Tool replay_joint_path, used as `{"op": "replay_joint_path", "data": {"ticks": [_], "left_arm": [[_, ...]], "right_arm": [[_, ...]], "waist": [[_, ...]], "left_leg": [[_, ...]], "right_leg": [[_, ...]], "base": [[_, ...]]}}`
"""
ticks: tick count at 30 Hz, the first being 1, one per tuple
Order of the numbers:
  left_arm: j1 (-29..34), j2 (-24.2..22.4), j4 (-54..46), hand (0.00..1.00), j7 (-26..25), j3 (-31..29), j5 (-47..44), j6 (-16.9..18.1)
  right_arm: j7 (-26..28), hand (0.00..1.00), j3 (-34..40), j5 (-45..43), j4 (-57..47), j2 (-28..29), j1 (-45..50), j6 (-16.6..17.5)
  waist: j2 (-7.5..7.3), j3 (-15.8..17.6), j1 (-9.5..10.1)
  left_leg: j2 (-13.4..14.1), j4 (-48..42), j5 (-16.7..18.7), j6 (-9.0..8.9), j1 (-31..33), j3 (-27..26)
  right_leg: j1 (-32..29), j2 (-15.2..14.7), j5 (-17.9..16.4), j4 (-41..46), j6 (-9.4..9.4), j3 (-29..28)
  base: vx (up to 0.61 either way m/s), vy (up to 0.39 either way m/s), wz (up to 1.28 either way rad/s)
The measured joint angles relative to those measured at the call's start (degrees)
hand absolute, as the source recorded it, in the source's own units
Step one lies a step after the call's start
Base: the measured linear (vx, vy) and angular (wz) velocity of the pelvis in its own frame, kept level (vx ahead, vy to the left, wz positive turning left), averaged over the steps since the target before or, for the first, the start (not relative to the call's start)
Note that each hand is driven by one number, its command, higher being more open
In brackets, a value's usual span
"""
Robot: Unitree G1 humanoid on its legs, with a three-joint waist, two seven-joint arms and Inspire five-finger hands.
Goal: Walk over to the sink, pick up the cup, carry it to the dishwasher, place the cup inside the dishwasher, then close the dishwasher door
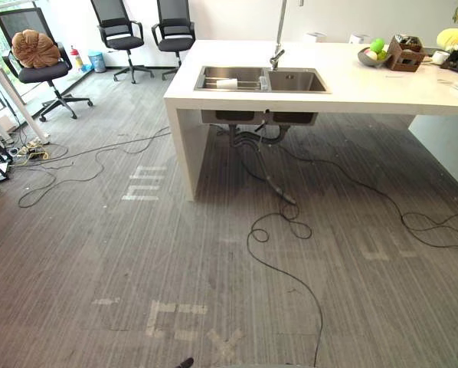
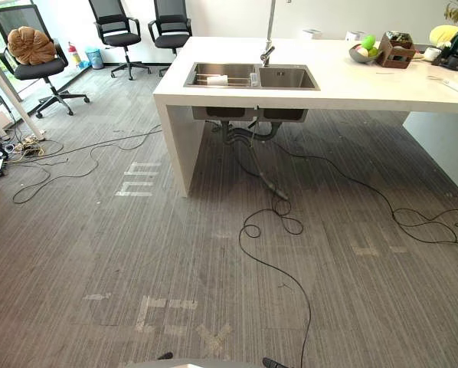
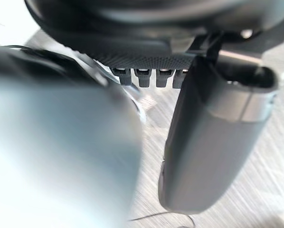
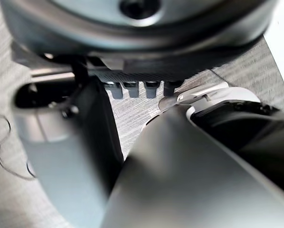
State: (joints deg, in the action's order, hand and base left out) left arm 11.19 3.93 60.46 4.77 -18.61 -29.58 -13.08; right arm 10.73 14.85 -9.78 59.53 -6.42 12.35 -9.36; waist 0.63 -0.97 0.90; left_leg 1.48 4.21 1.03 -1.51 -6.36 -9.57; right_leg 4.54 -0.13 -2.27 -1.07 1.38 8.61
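Left hand hung low beside the robot over the grey floor, fingers relaxed, thumb straight, nothing held. Right hand hung on the other side, equally slack and empty. Cup, white, lay in the left basin of the sink, apparently on its side on a wire rack. It was well apart from both hands, with a wide stretch of floor between. Sink was set in a white counter, with the faucet standing at the back between the two basins. Pale tape marks lay on the floor near the robot. Black office chairs stood beyond the counter's left end.
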Motion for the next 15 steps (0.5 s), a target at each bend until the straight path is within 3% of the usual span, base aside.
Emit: {"op": "replay_joint_path", "data": {"ticks": [3,7,15], "left_arm": [[-0.7,-0.2,0.0,1.00,-0.3,1.1,2.0,3.0],[-1.9,-0.4,-0.1,1.00,-1.3,3.2,7.5,7.4],[-3.2,-1.5,1.2,1.00,-7.7,5.4,5.7,12.4]], "right_arm": [[-1.9,1.00,-1.9,4.2,0.1,-0.1,-0.4,3.6],[-1.9,1.00,-3.0,4.4,0.2,-0.3,-1.8,3.8],[-0.7,1.00,-5.6,2.6,2.2,-0.8,-5.1,6.1]], "waist": [[-0.11,0.1,-0.18],[-0.43,0.6,-0.04],[-0.52,1.1,-0.23]], "left_leg": [[-0.1,0.6,-0.5,-0.03,0.0,0.9],[-0.1,0.9,-1.0,0.06,0.3,1.4],[-0.4,1.0,-1.4,0.58,0.7,1.7]], "right_leg": [[0.0,0.0,0.0,0.0,0.02,0.8],[-0.1,0.0,0.1,-0.2,-0.11,1.2],[0.4,0.0,1.2,-2.0,-0.80,1.5]], "base": [[-0.03,-0.022,0.14],[-0.07,-0.022,0.06],[-0.04,-0.009,0.01]]}}
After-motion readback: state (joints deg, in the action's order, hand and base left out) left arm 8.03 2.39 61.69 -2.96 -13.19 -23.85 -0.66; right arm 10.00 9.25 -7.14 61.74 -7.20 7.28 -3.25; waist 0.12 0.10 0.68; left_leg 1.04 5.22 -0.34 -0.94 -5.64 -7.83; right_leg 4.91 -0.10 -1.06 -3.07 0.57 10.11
